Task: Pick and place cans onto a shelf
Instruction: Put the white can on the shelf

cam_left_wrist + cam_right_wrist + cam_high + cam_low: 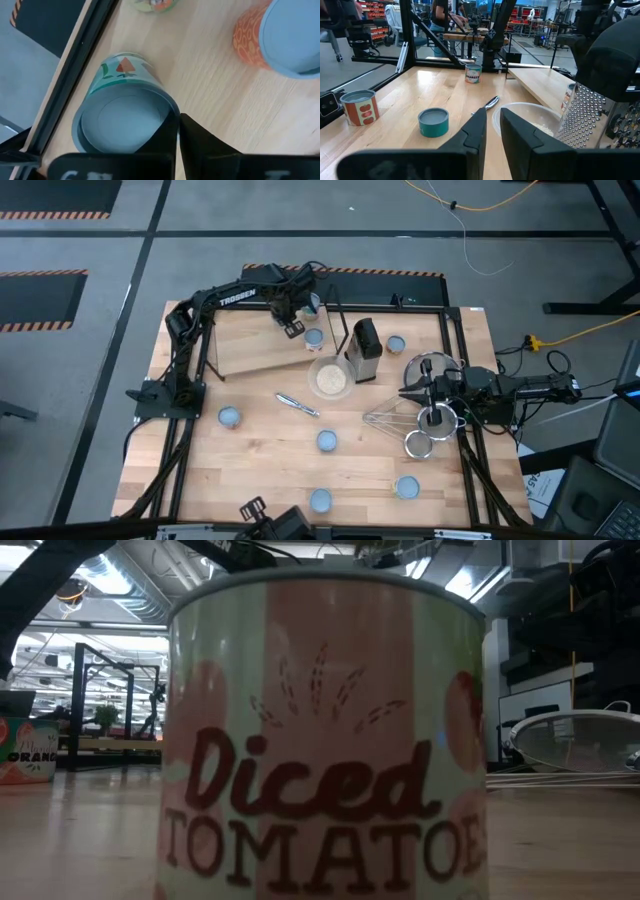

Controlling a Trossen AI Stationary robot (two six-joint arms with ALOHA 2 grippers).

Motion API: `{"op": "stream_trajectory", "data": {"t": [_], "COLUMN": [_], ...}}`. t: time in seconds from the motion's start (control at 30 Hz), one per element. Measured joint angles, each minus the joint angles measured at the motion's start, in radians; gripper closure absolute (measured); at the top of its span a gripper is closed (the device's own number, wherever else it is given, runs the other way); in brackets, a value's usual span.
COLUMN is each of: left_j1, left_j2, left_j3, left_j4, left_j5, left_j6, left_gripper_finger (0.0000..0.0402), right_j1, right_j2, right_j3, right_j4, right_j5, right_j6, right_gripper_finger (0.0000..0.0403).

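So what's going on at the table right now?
The left end effector is out at the far edge of the table by the shelf. Its fingers are shut on the rim of a green-labelled can, with an orange can close by. The right end effector waits, part open, over the strainers. Several loose cans are on the tabletop, not yet placed.
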Motion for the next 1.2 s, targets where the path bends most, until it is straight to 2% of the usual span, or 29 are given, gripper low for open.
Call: {"op": "stream_trajectory", "data": {"t": [0.5, 0.97, 1.2], "left_j1": [0.023, 0.059, 0.06], "left_j2": [0.002, 0.002, 0.002], "left_j3": [0.034, 0.034, 0.034], "left_j4": [-0.253, -0.26, -0.248], "left_j5": [-0.001, -0.009, -0.01], "left_j6": [0.0, -0.001, -0.001], "left_gripper_finger": [0.0401, 0.0401, 0.0386], "right_j1": [0.0, 0.0, 0.0], "right_j2": [0.0, 0.0, 0.0], "right_j3": [0.0, 0.0, 0.0], "right_j4": [0.0, 0.0, 0.0], "right_j5": [0.0, 0.0, 0.0], "right_j6": [0.0, 0.0, 0.0], "right_gripper_finger": [0.0342, 0.0342, 0.0342]}}
